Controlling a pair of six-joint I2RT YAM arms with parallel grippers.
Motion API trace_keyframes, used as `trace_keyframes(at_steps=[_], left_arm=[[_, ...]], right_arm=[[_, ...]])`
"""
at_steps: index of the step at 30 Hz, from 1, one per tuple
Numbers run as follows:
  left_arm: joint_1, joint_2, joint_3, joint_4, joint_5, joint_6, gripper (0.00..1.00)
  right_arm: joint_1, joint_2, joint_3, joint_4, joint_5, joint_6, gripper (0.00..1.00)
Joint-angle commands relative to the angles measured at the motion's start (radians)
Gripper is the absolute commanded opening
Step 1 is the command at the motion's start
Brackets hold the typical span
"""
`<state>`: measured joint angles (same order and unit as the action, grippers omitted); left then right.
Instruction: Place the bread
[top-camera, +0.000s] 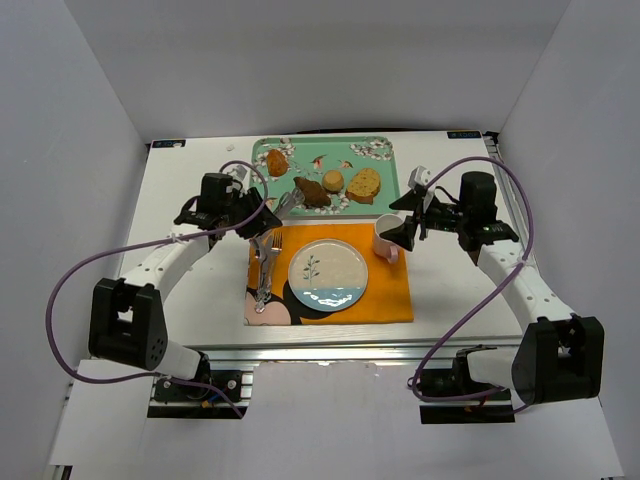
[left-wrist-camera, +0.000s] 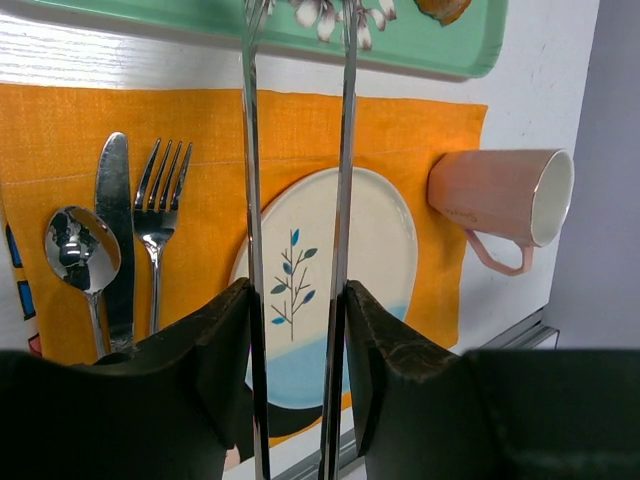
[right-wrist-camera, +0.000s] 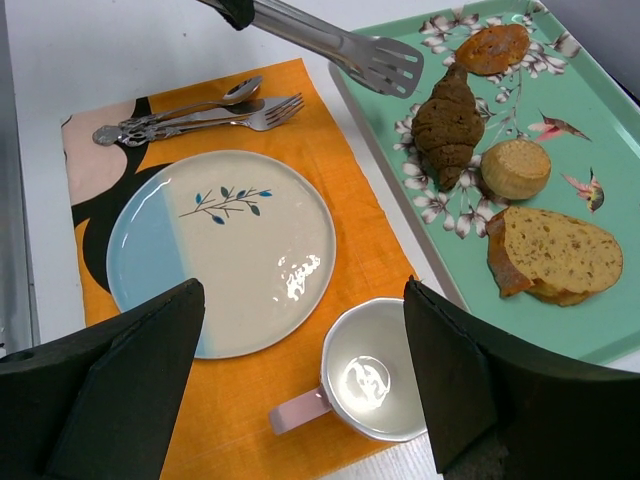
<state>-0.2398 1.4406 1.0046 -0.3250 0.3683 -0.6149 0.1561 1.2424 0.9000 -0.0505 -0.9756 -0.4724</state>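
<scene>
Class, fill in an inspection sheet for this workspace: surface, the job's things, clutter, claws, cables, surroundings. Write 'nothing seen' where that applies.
Surface: white table with an orange placemat on it.
Job's things: the bread lies on the green tray; the tips of the tongs are close beside it, not gripping it.
Clutter: plate and cutlery on the placemat, mug at its edge; bun, slice and orange-brown piece on the tray.
Claws: left claw half open around the tongs; right claw open, empty, near the mug.
Cables: purple cables loop from both arms, clear of the food.
Surroundings: plain white walls.
</scene>
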Motion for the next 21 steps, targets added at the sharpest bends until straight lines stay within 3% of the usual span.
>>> trace_keyframes(at_steps=[1,21], left_arm=[[0.000,-0.004,0.020,0.069,0.000,-0.041,0.50],[-0.003,0.159,0.118,0.106,0.040,-0.052,0.55]], right_arm=[[-0.009,-0.035,-0.010,0.037,-0.014,0.015,0.85],[-0.018,-0.043,-0.038,0.032,-0.008,-0.005,0.85]])
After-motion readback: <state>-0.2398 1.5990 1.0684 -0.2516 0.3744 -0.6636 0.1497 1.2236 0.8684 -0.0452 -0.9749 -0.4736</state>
